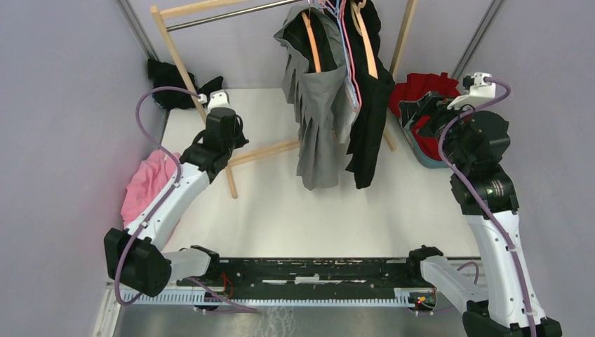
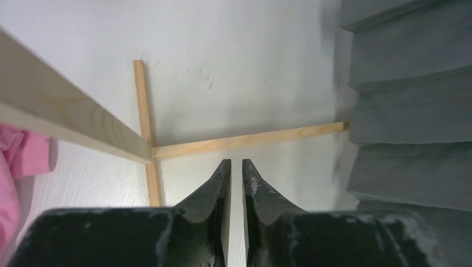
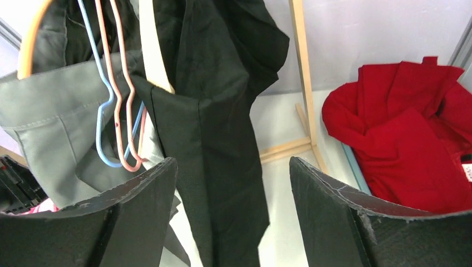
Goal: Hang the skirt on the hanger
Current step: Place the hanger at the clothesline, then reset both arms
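A grey pleated skirt hangs from an orange wooden hanger on the rack's rail, and a black skirt hangs beside it. Bare blue and pink wire hangers dangle between the two. My left gripper hovers well above the table by the rack's foot, jaws nearly together with nothing between them; the grey skirt's pleats are to its right. My right gripper stands wide open and empty, facing the black skirt without touching it.
The wooden rack has base bars crossing the table. A red garment fills a blue bin at the back right. A pink cloth lies at the left edge, and a black cloth sits back left.
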### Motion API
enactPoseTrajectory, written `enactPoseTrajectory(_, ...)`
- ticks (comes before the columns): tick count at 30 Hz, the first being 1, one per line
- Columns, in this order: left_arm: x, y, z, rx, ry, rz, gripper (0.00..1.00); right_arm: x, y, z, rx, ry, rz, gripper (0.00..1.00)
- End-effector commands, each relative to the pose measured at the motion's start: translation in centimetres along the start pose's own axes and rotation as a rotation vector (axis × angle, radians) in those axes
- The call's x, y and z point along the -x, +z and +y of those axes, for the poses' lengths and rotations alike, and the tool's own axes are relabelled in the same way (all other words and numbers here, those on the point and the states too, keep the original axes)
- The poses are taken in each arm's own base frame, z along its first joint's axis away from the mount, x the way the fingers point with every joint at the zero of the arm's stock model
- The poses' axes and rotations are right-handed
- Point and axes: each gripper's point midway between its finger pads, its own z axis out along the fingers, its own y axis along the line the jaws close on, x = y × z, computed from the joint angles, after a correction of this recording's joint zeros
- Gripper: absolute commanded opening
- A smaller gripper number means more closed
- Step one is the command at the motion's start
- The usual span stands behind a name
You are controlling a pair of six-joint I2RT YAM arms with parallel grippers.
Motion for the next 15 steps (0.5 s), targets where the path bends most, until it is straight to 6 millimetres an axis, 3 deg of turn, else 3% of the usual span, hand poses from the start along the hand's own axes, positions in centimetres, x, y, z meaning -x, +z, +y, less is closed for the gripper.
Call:
enactPoseTrajectory(1,1.6,-1.6,2.0,0.076,-0.074,-0.108,0.17,-0.9,0.5,0.5,0.037,0.003,0.029,0.79)
enactPoseTrajectory(6,2.4,-0.9,4.4,0.166,-0.118,-0.164,0.16,-1.8,0.9,0.7,0.055,0.008,0.053,0.79)
enactPoseTrajectory(15,3.0,4.5,6.6,0.23,-0.152,-0.139,0.16,-3.3,-0.2,0.7,0.069,-0.001,0.099,0.81)
